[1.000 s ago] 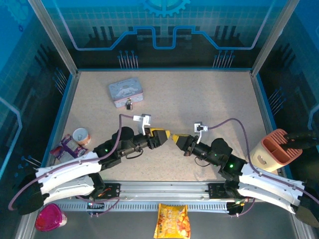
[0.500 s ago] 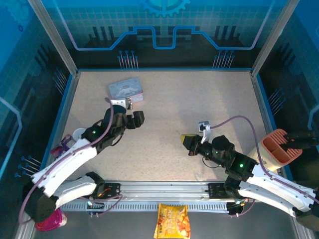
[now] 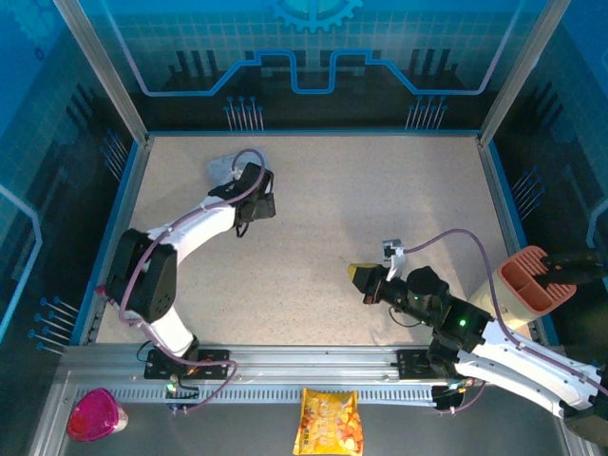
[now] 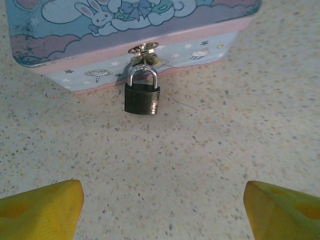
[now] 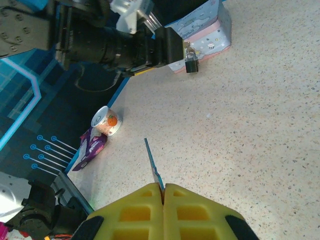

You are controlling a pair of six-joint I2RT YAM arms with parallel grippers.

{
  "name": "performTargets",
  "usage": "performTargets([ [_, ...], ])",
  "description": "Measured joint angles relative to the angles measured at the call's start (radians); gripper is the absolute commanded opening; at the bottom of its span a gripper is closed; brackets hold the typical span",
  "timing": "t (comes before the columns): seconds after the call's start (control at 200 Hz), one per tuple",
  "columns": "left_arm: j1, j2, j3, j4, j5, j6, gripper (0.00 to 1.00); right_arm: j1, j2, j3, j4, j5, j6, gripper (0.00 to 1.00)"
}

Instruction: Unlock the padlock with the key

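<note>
dark padlock (image 4: 142,99) on hasp (image 4: 143,49) of pastel tin (image 4: 75,30)

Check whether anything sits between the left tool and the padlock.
Nothing visible does. In the left wrist view, bare table lies between the open left tool and the padlock, which is hooked through the clasp of the tin.

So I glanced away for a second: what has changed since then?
The left gripper swung from the middle out to the tin, jaws now open facing the padlock. The right gripper drew back slightly, jaws shut on the key. Tin and padlock stayed put.
</note>
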Motion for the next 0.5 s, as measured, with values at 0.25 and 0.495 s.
performTargets([
  [0.25, 0.037, 0.15, 0.1, -0.003, -0.022, 0.018, 0.83, 0.0, -0.055, -0.019, -0.009, -0.001, 0.002, 0.0],
  [0.495, 0.06, 0.225, 0.106, 0.042, -0.024, 0.023, 0.77, 0.0, -0.093, -0.044, -0.033, -0.001, 0.002, 0.0],
])
